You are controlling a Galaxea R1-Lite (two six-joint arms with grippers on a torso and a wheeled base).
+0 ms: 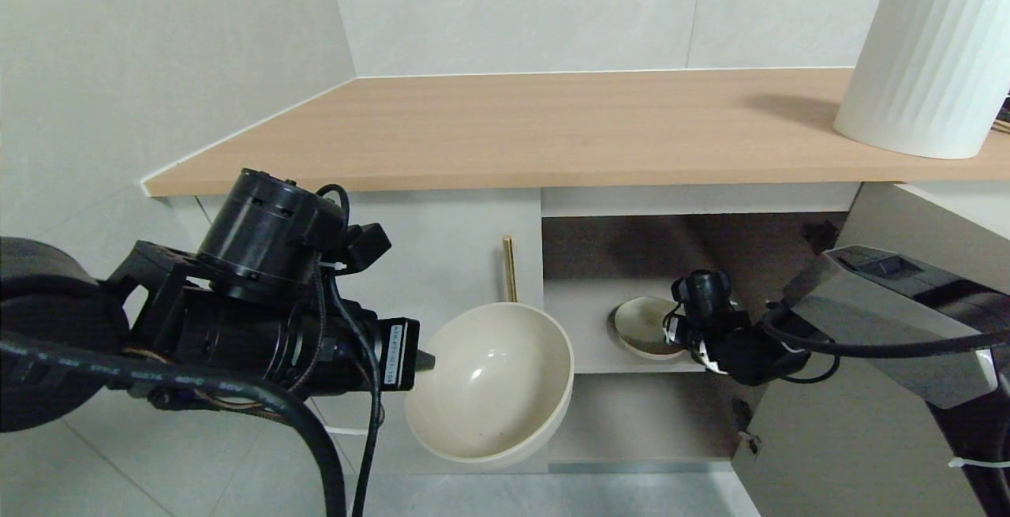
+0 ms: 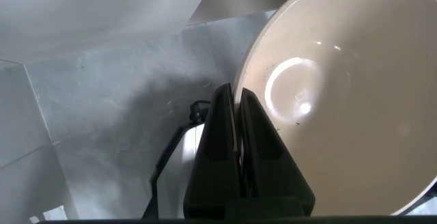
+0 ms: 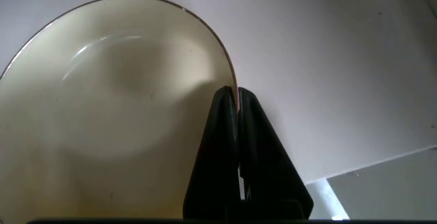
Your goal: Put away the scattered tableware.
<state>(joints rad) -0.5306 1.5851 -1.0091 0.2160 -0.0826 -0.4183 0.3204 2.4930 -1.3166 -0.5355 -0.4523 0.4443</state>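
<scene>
Looking from the left, what did the left gripper [image 1: 426, 359] have?

It was clamped on the rim of the cream bowl [image 1: 493, 383], one finger inside, one outside. The bowl hung tilted, mouth toward us, before the closed cupboard door [image 1: 450, 256], just below the brass handle [image 1: 509, 267].

And the right gripper [image 1: 685, 341]?

Pinched on the edge of the small bowl [image 1: 643, 326], inside the open cupboard at the shelf [image 1: 580, 327]. Whether the bowl touched the shelf, I couldn't tell. A white ribbed container [image 1: 927, 51] stood on the wooden counter [image 1: 513, 130], far right.
</scene>
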